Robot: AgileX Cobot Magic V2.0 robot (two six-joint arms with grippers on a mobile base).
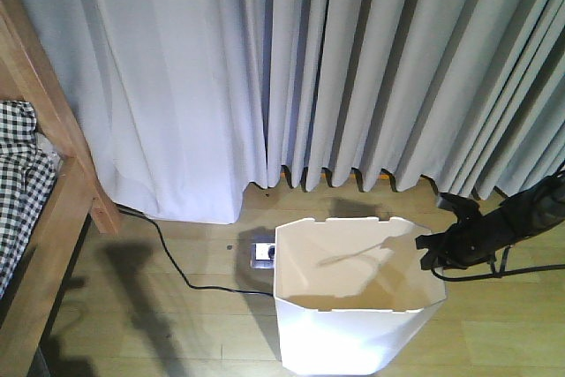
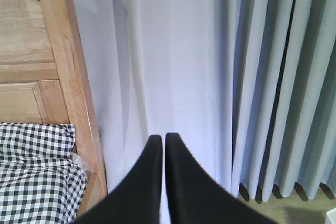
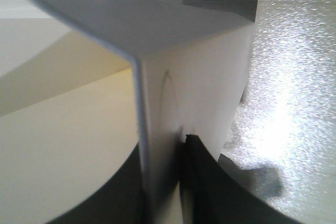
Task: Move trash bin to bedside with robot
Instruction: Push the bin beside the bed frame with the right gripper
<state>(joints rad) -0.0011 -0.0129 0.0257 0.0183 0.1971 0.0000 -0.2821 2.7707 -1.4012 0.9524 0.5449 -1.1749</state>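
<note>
On my left stands the light brown wooden bed frame (image 1: 53, 156) with black-and-white checked bedding (image 1: 22, 174). My left gripper (image 2: 164, 141) faces the pale grey curtain (image 1: 353, 68), jaws pressed together on nothing. The white faceted plastic trash bin (image 1: 353, 306) sits mid-floor, well right of the bed. My right gripper (image 1: 434, 252) straddles its right rim, jaws pinching the wall, so I must drag leftward.
</note>
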